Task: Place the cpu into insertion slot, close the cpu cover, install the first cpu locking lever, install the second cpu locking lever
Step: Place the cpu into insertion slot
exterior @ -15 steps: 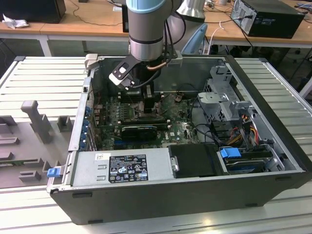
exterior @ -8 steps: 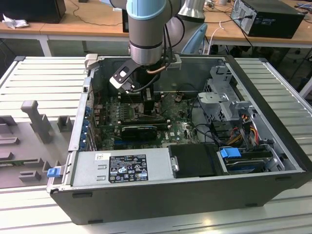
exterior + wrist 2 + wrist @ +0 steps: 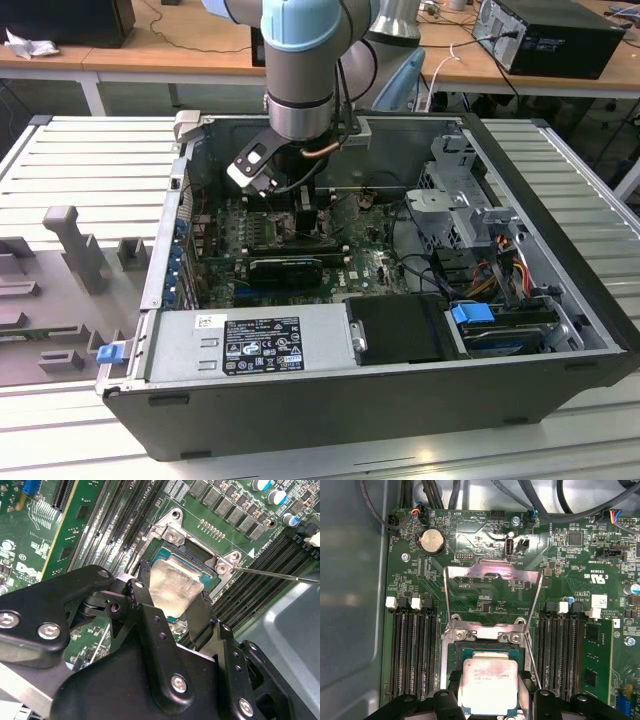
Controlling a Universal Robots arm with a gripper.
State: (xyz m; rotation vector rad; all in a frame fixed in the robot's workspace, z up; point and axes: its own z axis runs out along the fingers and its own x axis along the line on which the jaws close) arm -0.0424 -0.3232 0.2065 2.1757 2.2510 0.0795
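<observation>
The cpu (image 3: 490,687), a square chip with a pale silver top, sits between the black fingers (image 3: 525,680) of my gripper (image 3: 489,696), which is shut on its two sides. It hangs just over the insertion slot (image 3: 485,636), a dark socket with a silvery rim, and looks slightly off its centre. The cpu cover (image 3: 491,573), a thin metal frame, stands swung open on the far side of the socket. In the second wrist view the cpu (image 3: 172,587) covers part of the insertion slot (image 3: 196,555). A thin locking lever (image 3: 275,574) sticks out, unlatched.
The board lies inside an open computer case (image 3: 540,330) on a slatted table. Long black memory slots (image 3: 415,650) flank the socket on both sides. The arm (image 3: 300,80) reaches down into the case. A power supply (image 3: 250,345) and drive bay (image 3: 470,205) line the walls.
</observation>
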